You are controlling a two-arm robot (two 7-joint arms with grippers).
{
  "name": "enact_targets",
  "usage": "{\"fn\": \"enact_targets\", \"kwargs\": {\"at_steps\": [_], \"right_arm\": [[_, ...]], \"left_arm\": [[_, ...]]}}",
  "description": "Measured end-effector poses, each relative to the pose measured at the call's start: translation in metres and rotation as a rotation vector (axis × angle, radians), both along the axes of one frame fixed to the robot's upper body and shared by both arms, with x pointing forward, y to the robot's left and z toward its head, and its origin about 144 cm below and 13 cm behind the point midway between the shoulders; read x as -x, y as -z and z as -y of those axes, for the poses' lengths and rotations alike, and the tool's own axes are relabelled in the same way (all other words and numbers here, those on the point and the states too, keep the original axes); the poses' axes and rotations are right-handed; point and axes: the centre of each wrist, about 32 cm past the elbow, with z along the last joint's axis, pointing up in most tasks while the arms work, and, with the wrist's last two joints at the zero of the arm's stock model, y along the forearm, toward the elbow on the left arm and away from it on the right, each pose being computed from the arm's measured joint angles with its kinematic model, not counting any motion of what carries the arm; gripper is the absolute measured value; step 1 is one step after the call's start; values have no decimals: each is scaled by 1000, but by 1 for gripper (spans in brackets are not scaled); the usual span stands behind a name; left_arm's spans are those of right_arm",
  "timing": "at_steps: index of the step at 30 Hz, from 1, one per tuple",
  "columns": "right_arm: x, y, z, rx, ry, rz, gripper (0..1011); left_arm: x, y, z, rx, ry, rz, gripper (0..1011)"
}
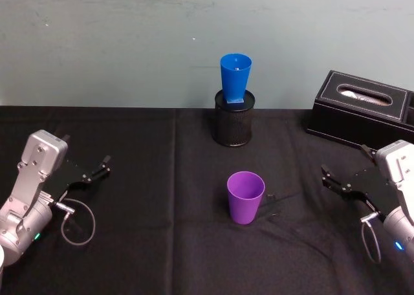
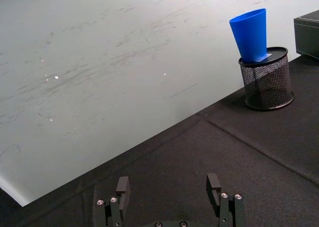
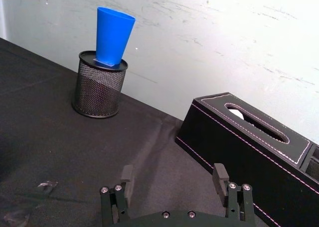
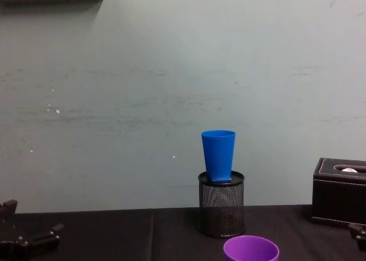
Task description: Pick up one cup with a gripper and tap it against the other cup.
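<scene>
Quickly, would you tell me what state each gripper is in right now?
Left gripper: open, holding nothing.
Right gripper: open, holding nothing.

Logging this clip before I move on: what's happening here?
Nothing is being handled yet. The purple cup stands upright and untouched mid-table on the black cloth. The blue cup sits at the top of the black mesh holder behind it, near the wall. The left gripper and right gripper sit open at either side, holding nothing.
</scene>
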Motion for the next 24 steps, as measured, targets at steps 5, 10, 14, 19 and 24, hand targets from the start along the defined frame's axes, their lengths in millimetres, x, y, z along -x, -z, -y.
{"fn": "enact_targets", "kwargs": {"at_steps": [5,10,14,19,24], "right_arm": [[0,0,0,0,0,0,1003],[0,0,0,0,0,0,1003],[0,0,0,0,0,0,1003],[0,0,0,0,0,0,1003],[0,0,0,0,0,0,1003]], "left_arm": [[0,0,0,0,0,0,1011],[0,0,0,0,0,0,1011],[0,0,0,0,0,0,1011],[0,0,0,0,0,0,1011],[0,0,0,0,0,0,1011]]}}
